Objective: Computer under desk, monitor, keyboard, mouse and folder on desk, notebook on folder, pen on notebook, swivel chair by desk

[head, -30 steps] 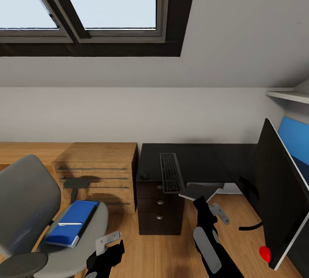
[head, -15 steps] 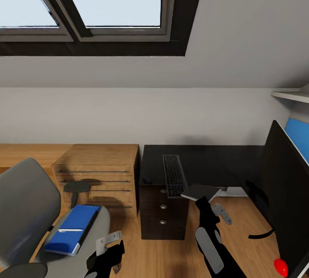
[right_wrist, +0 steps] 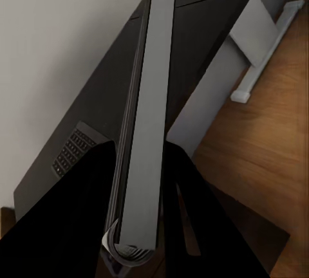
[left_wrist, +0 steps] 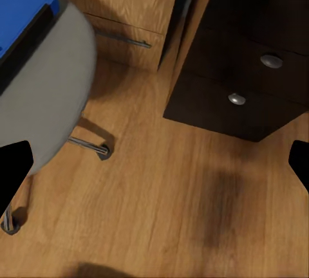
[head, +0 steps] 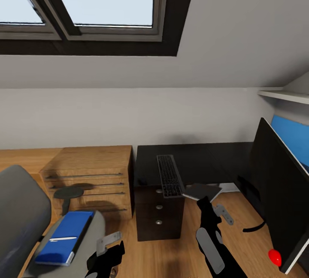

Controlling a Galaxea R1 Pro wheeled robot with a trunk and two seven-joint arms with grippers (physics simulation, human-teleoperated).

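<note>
black desk [head: 201, 157] as landmark: monitor [head: 274, 187] leaning off its right end; swivel chair [head: 25, 218] well left, carrying blue folder [head: 64, 237]; keyboard [head: 169, 175] on its top. right gripper [head: 205, 197] pinches a flat grey slab [right_wrist: 147, 111]; left gripper [head: 107, 248] spread, empty.

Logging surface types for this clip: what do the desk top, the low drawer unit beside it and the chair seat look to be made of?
The desk top looks like smooth black laminate or painted board, with a faint sheen. The low drawer unit looks like oak-toned wood or veneer, with visible grain and thin metal bar handles. The swivel chair seat looks like matte grey padded upholstery; the render leaves fabric or vinyl open.
</note>
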